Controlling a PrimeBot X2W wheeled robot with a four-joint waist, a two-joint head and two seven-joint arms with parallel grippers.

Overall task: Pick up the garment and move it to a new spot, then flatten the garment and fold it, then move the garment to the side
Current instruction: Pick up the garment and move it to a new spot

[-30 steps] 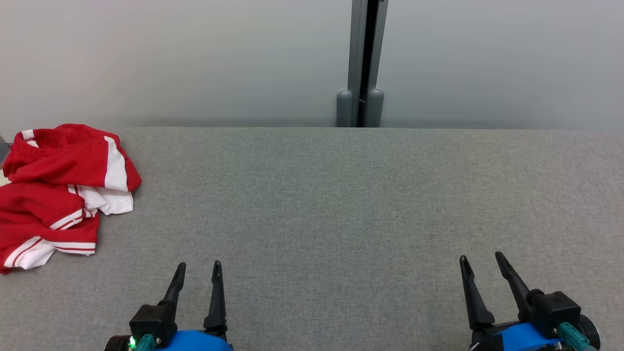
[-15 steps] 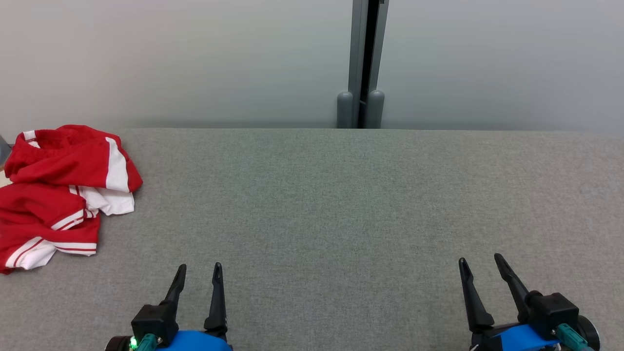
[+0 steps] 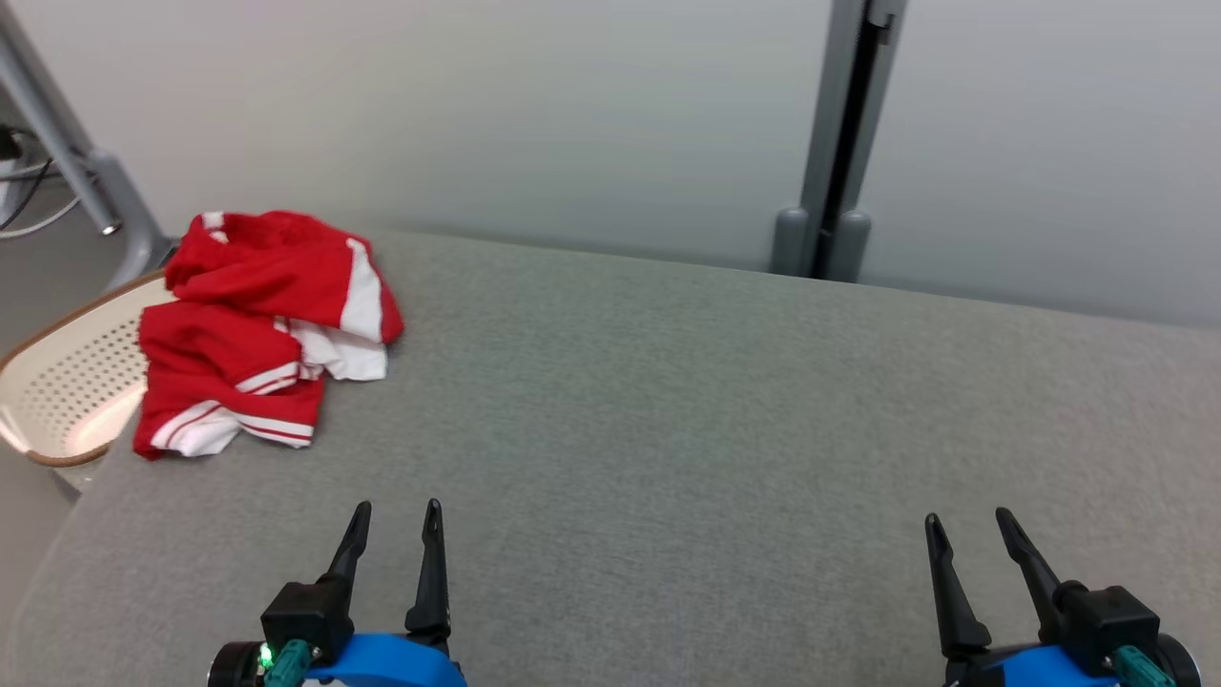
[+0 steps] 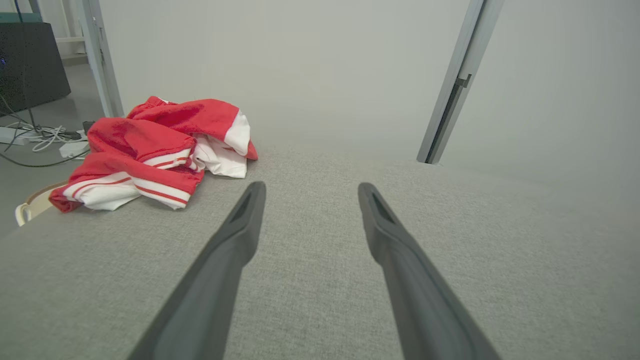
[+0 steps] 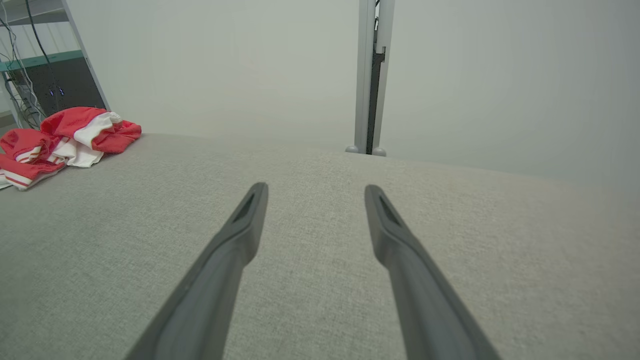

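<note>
Camera turned left: one garment (image 3: 250, 315), left hand (image 3: 398, 507) and right hand (image 3: 966, 516) spread.

The tabletop (image 3: 668, 401) is grey and soft like cloth. One thing lies on it: a crumpled red and white garment (image 3: 258, 324), far left of the grey post (image 3: 830, 143), by the edge.

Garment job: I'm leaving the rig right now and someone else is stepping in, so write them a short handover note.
Left gripper: jaws open, empty, at the near left of the grey table.
Right gripper: jaws open, empty, at the near right.
Garment: red and white, crumpled at the table's far-left edge beside a cream basket; neither gripper touches it.
Done: nothing yet.
Left: pick it up and move it to a new spot, flatten, fold, move it aside.
</note>
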